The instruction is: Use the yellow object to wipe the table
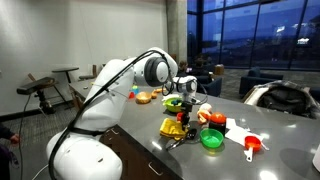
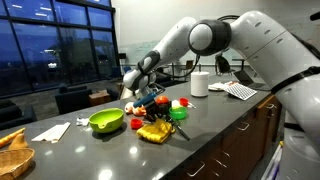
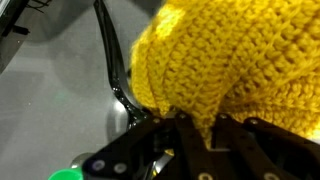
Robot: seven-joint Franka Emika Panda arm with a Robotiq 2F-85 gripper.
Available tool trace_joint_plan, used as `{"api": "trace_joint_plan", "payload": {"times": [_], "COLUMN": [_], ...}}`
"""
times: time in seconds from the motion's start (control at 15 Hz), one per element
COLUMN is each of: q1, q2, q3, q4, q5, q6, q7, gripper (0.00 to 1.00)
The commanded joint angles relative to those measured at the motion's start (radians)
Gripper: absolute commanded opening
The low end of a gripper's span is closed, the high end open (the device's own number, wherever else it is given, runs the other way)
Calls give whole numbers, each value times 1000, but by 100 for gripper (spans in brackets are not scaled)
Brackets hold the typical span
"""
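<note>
The yellow object (image 3: 200, 70), a knitted bright-yellow cloth, fills most of the wrist view and bunches down between the black fingers (image 3: 165, 140). My gripper (image 3: 195, 125) is shut on a fold of it. In both exterior views the cloth (image 1: 172, 127) (image 2: 155, 131) rests low on the dark grey glossy table (image 1: 230, 160) (image 2: 215, 115), with my gripper (image 1: 180, 117) (image 2: 151, 115) pointing down right over it among small items. The cloth hides the table surface directly beneath it.
A lime-green bowl (image 2: 106, 121) sits close beside the cloth. A small green bowl (image 1: 211, 140), a red measuring cup (image 1: 253, 147) and white paper (image 1: 238, 130) lie nearby. A white roll (image 2: 199, 83) stands further along. A metal utensil (image 3: 115, 75) lies next to the cloth.
</note>
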Motion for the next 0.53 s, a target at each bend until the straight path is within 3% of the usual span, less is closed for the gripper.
{"api": "trace_joint_plan", "payload": {"times": [0.0,0.33,0.4,0.47], "q1": [-4,-4,-13,-17], "q2": [1,1,-6,-8], "q3": [5,5,7,7], "q4": [3,3,-17,-33], "q5": [-2,-2,6,9], "q6": [-3,-3,9,18], "q7": [2,2,-14,-18], "gripper": [17,17,4,4]}}
